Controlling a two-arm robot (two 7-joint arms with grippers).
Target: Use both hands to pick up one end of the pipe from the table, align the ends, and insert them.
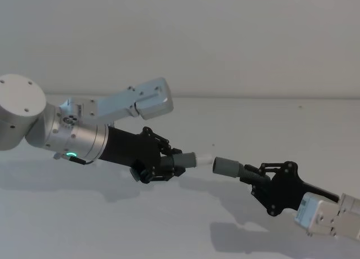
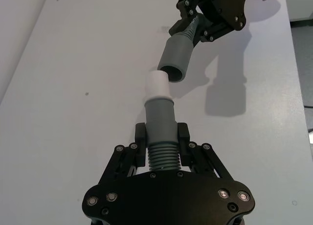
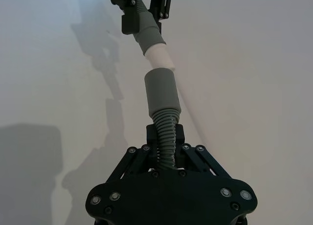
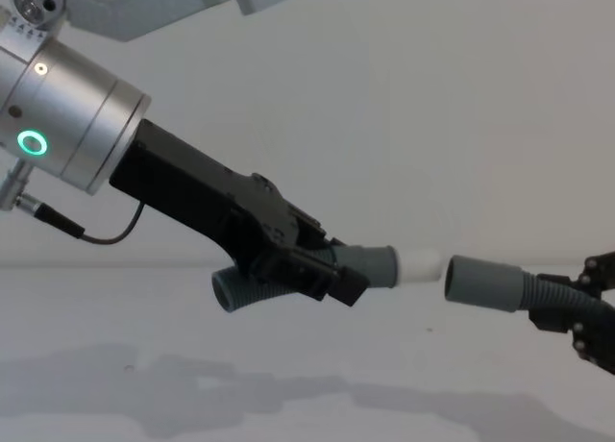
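Both pipe pieces hang above the white table (image 1: 169, 231). My left gripper (image 1: 169, 164), on the silver wrist with the green ring (image 4: 33, 142), is shut on the short bent ribbed tube (image 4: 240, 290). That tube's grey cuff (image 2: 160, 118) ends in a white tip (image 2: 158, 84). My right gripper (image 1: 256, 177) is shut on the corrugated hose (image 3: 165, 133), just behind its grey cuff (image 3: 161, 93). The open mouth of the hose cuff (image 4: 483, 282) faces the white tip (image 4: 420, 264), almost in line with it. A narrow gap separates them in the chest view.
The table's far edge (image 1: 253, 97) meets a plain white wall. A silver link of my left arm (image 1: 129, 101) reaches over the back of the table. Arm shadows lie on the surface below.
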